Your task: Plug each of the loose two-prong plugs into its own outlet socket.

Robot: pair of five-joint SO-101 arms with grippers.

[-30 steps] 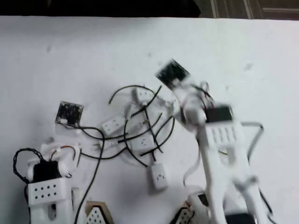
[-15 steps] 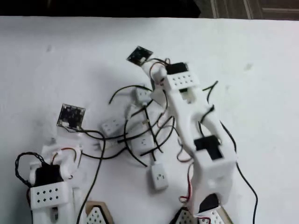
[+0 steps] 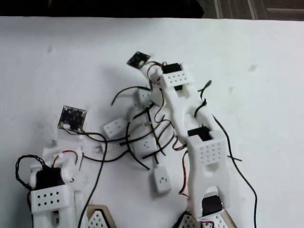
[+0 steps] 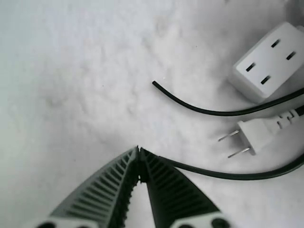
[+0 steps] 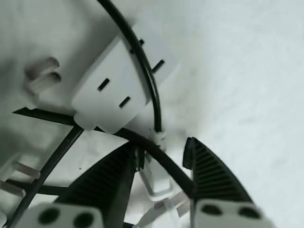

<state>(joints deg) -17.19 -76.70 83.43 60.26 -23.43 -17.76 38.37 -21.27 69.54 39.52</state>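
A: 2 grippers, so why are they sitting like that?
B: The right gripper is spread astride a white plug and black cord in the mid-table tangle, probably lining up a pinch. The left gripper, pressed together and empty, hovers near a second plug with 2 bare prongs beside a white outlet socket
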